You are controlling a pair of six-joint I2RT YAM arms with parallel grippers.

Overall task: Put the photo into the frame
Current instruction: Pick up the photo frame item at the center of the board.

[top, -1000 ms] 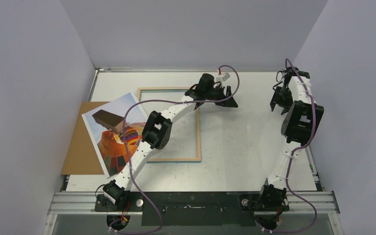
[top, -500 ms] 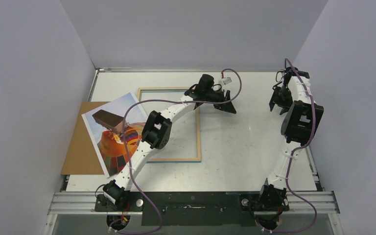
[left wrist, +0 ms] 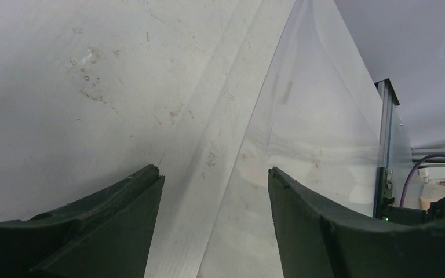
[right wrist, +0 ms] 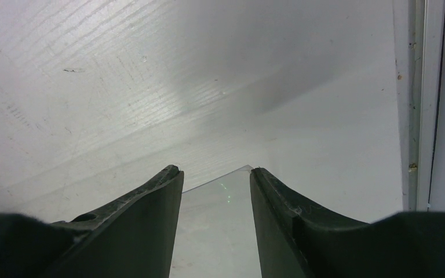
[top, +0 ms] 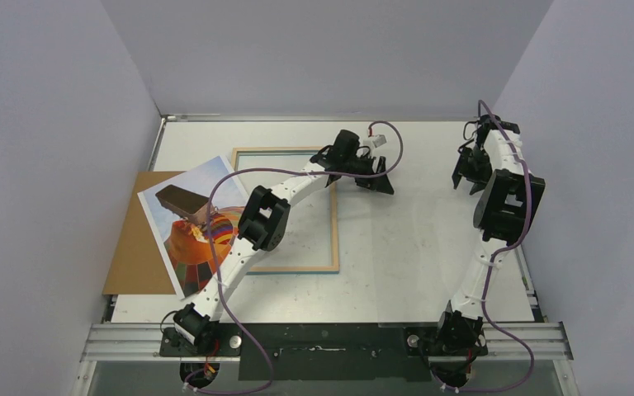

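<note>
The photo, a balloon print, lies tilted at the left, over the brown backing board and the frame's left side. The frame lies flat with its wood-coloured back up. My left arm reaches across it. My left gripper is open and empty, right of the frame's far right corner, its fingers straddling the edge of a clear pane. My right gripper is open at the far right, with a corner of the clear pane between its fingers.
The clear pane lies flat on the right half of the white table. Grey walls close in the left, back and right. A metal rail carries the arm bases at the near edge.
My left gripper has shifted slightly left and nearer, turning a little. My right gripper has crept slightly left. The photo, frame and board have not moved.
</note>
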